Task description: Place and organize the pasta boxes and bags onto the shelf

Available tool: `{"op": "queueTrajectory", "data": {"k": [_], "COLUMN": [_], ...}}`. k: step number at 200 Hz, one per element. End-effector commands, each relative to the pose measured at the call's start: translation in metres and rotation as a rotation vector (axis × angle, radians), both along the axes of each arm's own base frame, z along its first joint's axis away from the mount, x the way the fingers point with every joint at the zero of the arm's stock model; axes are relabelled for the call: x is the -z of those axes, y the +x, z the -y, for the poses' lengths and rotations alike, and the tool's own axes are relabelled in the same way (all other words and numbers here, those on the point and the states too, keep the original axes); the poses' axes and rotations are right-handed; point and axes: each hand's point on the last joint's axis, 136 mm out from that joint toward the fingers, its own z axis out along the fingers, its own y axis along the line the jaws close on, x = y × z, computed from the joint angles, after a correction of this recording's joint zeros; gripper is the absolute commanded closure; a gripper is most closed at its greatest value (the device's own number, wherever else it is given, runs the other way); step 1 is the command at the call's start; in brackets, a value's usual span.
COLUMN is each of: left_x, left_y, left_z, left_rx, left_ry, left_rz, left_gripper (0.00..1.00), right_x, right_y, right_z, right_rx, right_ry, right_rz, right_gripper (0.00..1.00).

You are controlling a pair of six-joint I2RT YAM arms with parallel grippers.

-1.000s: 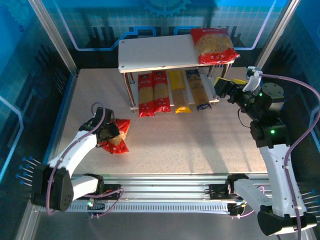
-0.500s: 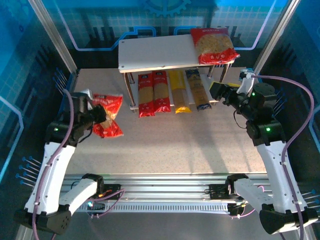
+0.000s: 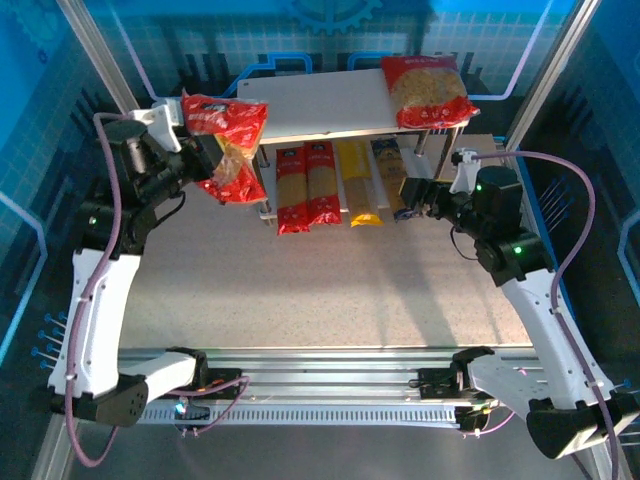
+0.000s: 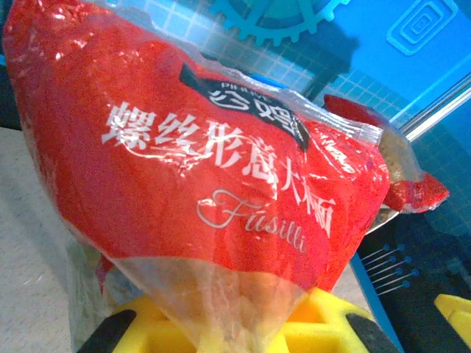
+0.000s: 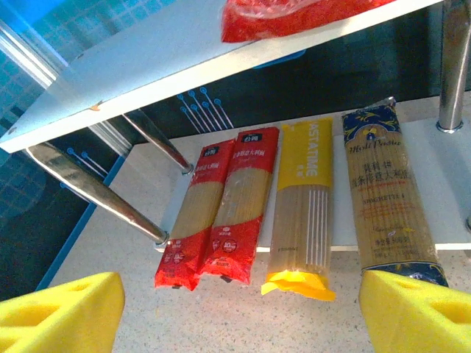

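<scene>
The speckled beige tabletop lies bare between the two arms. On the right, the right gripper hangs low in front of the right end of the two-tier shelf of white-grey boards on thin silver legs. In its wrist view its yellow foam fingertips stand wide apart at either lower corner with nothing between them.

On the left, the left gripper is raised high. Its jaws are closed on the lower end of a plump red plastic bag with a clear window of short yellowish pasta. In the left wrist view, the red bag rises from between the yellow pads. Seen from above, the bag overlaps the left front corner of the upper board. I cannot tell whether it touches the board.

Four long narrow spaghetti packs lie side by side on the lower board, running front to back, their near ends jutting past its front edge. From left to right:
- a red windowed pack
- a second red windowed pack, touching the first
- a yellow pack
- a dark blue pack with a pale centre

On the right end of the upper board, farther back, rests a second plump red pasta bag. Its near edge lies close to the front of the board.
</scene>
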Motion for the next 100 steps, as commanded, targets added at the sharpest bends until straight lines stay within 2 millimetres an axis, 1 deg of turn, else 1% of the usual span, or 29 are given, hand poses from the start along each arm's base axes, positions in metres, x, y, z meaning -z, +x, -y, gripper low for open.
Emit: {"op": "queueTrajectory", "data": {"k": [1,30,73,100], "left_x": [-0.080,-0.094,-0.125,-0.132], "left_y": [0.001,0.017,0.038,0.063], "left_z": [0.009,0.010,0.013,0.017], "left_rx": [0.054,0.050,0.063,0.075], "left_ry": [-0.082,-0.119,-0.212,-0.249], "left_rz": [0.268,0.335,0.462,0.477], "left_gripper": [0.97,0.97,0.98,0.98], "right_x": [0.002,0.006,0.010,0.020], "right_y": [0.002,0.004,0.009,0.013], "right_z": [-0.005,-0.013,-0.024,-0.031], "right_rx": [-0.005,-0.022,-0.043,-0.055], "right_ry": [-0.024,-0.036,-0.051,-0.063], "right_rz": [0.000,-0.010,-0.020,-0.042], "right_gripper": [0.16,0.16,0.16,0.16]}}
